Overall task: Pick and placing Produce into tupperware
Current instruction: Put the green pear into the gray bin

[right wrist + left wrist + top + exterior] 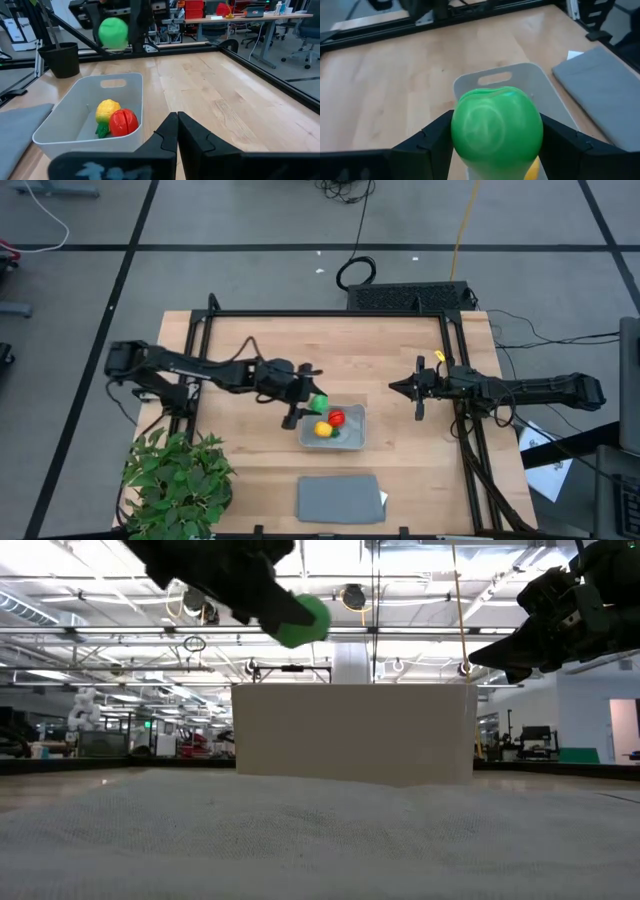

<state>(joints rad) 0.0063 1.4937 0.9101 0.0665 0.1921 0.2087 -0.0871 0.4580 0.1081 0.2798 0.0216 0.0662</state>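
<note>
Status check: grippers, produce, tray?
Left gripper shut on round green toy piece, raised beside opaque grey tray. Red and yellow pieces inside. Right gripper shut, idle. Nothing blocking.

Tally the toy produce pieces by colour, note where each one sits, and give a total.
Red: 1, red piece in the tupperware
Yellow with green tip: 1, yellow piece in the tupperware
Green: 1, green piece held by the left gripper above the tupperware
Total: 3

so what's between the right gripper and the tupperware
Only bare wooden table: the high view shows nothing between the right gripper and the tupperware.
</note>
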